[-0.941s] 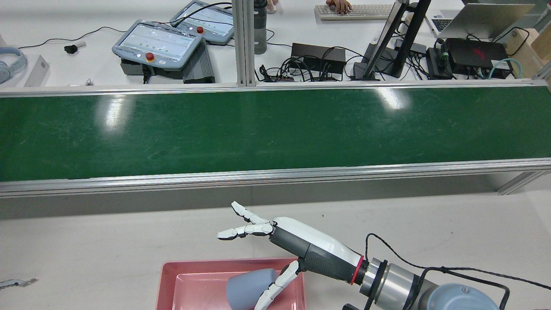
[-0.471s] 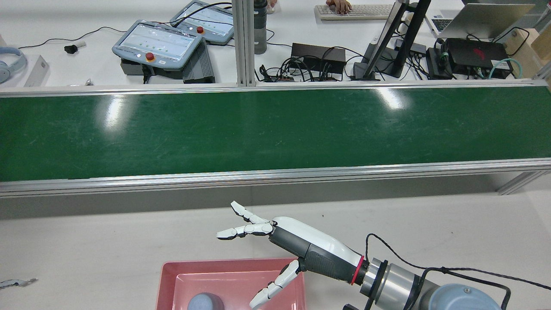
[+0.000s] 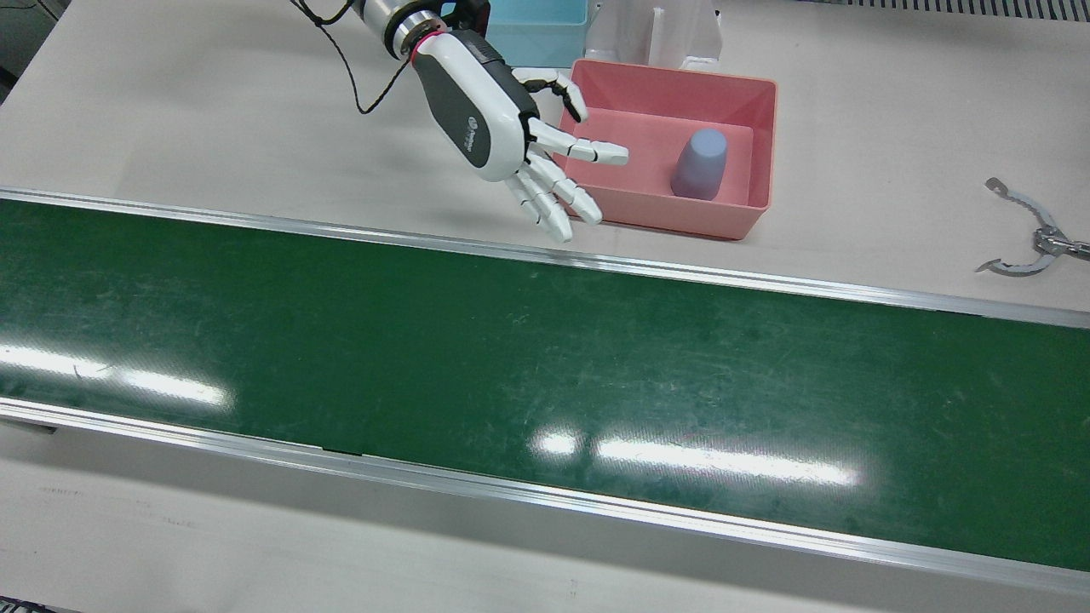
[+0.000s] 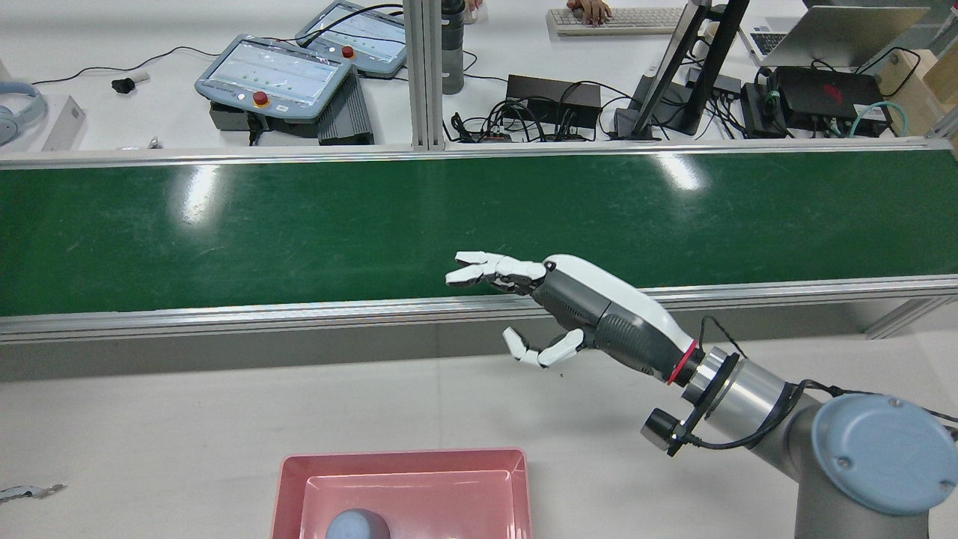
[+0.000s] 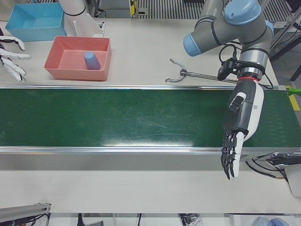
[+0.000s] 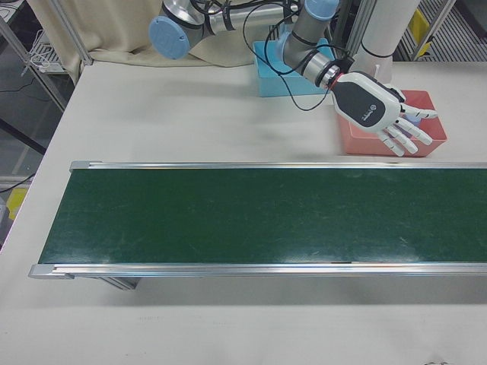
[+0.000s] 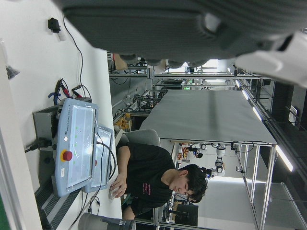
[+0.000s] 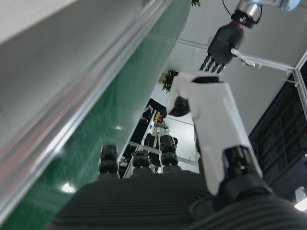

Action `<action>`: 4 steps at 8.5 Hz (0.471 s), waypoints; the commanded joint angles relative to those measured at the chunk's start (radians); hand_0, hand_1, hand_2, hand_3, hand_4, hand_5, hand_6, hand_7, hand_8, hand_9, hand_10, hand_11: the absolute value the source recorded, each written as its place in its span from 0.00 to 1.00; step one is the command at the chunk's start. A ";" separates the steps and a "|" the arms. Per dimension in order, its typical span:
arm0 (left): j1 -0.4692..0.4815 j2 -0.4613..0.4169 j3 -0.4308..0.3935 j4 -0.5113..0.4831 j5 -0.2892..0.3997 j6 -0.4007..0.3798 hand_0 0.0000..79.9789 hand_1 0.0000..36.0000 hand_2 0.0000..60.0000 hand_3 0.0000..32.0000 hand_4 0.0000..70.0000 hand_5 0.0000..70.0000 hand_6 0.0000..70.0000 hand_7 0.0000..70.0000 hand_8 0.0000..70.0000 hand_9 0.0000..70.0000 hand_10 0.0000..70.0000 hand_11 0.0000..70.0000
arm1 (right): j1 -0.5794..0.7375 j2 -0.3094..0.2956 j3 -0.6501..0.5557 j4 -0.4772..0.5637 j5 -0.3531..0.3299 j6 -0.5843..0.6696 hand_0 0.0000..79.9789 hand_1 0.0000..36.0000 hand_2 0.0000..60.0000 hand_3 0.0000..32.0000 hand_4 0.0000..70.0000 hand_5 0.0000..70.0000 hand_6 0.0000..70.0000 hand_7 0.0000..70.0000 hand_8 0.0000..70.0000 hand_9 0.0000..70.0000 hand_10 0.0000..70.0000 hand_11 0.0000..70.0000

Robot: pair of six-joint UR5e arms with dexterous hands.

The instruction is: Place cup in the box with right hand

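While smooth and tapered, grey-blue cup (image 3: pixel 700 163) inside glossy pink rectangular box (image 3: pixel 760 136).

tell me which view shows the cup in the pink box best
The front view: the whole cup stands upside down inside the pink box, unobstructed. The left-front view shows it small; the rear view cuts it at the bottom edge; the right-front view hides most of it behind the right hand.

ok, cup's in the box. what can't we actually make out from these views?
- Cup, rear view: bottom edge cuts it off; only its top shows.
- Cup opening, front view: closed end faces up, so the inside is hidden.
- Pink box, right-front view: the right hand covers most of it, cup included.
- Right hand, left-front view: only the fingers show at the left edge.
- Left hand, its own camera: a blurred dark underside only.
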 commanded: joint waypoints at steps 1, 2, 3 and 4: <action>0.000 0.002 0.000 -0.001 0.000 -0.001 0.00 0.00 0.00 0.00 0.00 0.00 0.00 0.00 0.00 0.00 0.00 0.00 | 0.337 -0.045 -0.027 0.001 -0.014 0.159 0.98 1.00 0.87 0.00 0.00 0.20 0.18 0.56 0.19 0.35 0.13 0.24; 0.000 0.000 0.000 0.000 0.000 0.001 0.00 0.00 0.00 0.00 0.00 0.00 0.00 0.00 0.00 0.00 0.00 0.00 | 0.441 -0.062 -0.090 0.003 -0.048 0.244 0.88 1.00 0.93 0.00 0.00 0.19 0.18 0.59 0.22 0.39 0.14 0.26; 0.000 0.000 0.000 0.000 0.000 0.001 0.00 0.00 0.00 0.00 0.00 0.00 0.00 0.00 0.00 0.00 0.00 0.00 | 0.562 -0.062 -0.189 0.009 -0.145 0.316 0.81 1.00 0.94 0.00 0.00 0.19 0.18 0.57 0.22 0.39 0.15 0.27; 0.000 0.000 0.000 0.000 0.000 -0.001 0.00 0.00 0.00 0.00 0.00 0.00 0.00 0.00 0.00 0.00 0.00 0.00 | 0.679 -0.065 -0.251 0.013 -0.222 0.320 0.80 1.00 0.86 0.00 0.00 0.18 0.16 0.49 0.20 0.35 0.13 0.25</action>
